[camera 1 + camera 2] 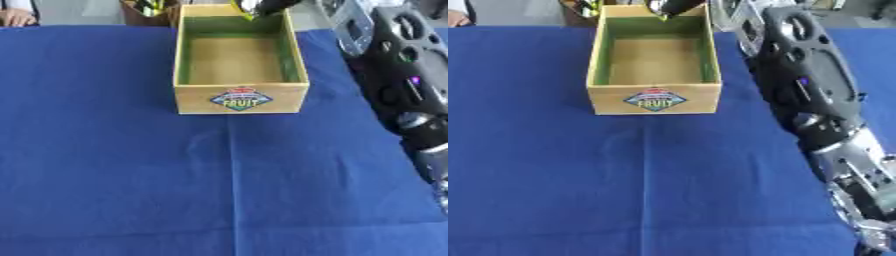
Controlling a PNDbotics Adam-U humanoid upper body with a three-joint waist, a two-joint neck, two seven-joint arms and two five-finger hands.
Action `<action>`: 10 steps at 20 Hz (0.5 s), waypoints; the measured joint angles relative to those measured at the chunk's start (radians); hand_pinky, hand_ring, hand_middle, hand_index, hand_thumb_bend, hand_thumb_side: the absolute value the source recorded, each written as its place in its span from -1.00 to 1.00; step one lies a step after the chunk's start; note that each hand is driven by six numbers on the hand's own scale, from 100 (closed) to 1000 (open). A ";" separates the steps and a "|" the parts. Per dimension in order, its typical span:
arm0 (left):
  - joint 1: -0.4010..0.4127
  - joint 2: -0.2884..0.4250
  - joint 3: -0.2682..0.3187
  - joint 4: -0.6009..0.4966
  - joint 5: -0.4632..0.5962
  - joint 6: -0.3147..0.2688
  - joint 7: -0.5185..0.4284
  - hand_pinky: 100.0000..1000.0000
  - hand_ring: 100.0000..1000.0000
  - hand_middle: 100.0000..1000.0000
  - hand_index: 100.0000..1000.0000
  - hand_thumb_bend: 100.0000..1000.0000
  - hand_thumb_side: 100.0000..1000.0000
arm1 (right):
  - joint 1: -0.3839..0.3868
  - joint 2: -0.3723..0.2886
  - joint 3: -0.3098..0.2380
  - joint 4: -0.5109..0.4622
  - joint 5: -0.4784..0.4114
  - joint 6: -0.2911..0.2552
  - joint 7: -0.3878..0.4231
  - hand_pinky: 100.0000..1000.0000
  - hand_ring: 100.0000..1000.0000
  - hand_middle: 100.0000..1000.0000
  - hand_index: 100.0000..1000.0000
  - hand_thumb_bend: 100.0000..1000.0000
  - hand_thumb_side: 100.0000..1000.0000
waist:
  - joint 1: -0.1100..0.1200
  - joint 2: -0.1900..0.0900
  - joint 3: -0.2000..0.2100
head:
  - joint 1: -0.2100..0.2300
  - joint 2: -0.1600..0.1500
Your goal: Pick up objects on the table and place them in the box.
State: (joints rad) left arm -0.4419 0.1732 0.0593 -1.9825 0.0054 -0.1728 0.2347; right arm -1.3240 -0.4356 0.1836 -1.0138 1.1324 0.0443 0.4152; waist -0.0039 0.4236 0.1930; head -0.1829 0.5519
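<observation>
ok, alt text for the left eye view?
An empty wooden box with a FRUIT label stands on a blue tablecloth. The robot's right arm reaches along the right side toward the box's far rim.

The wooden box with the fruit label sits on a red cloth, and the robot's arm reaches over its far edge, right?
Not quite: the cloth is blue, not red, as the left eye view shows. The wooden box does carry a fruit label, and the right arm does reach toward its far edge.

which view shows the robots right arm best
The right eye view: the right arm runs from the far box corner down to the lower edge. The left eye view cuts it off at the right border.
</observation>
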 measured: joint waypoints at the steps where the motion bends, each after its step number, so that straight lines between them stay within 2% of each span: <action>1: 0.000 -0.002 0.000 0.000 0.001 0.000 0.000 -0.31 -0.03 0.02 0.35 -1.00 1.00 | 0.001 0.009 -0.004 0.011 0.025 -0.006 -0.007 -0.09 0.00 -0.39 0.01 -1.00 0.15 | 0.000 0.002 0.002 | -0.003 -0.001; 5: -0.004 -0.007 -0.001 0.000 0.002 -0.001 -0.002 -0.31 -0.03 0.02 0.35 -1.00 1.00 | 0.009 0.031 -0.019 0.049 0.100 -0.031 -0.017 -0.04 0.06 -0.32 0.08 -1.00 0.14 | -0.001 0.005 0.005 | -0.004 -0.001; 10: -0.004 -0.007 -0.002 0.000 0.002 -0.001 -0.002 -0.31 -0.03 0.02 0.35 -1.00 1.00 | 0.031 0.045 -0.024 0.092 0.152 -0.059 -0.008 0.01 0.15 -0.23 0.17 -1.00 0.11 | -0.002 0.006 0.005 | -0.004 -0.001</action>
State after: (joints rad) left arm -0.4459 0.1663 0.0575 -1.9825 0.0079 -0.1737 0.2328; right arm -1.2933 -0.3904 0.1599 -0.9220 1.2842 -0.0146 0.4070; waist -0.0056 0.4292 0.1985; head -0.1870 0.5511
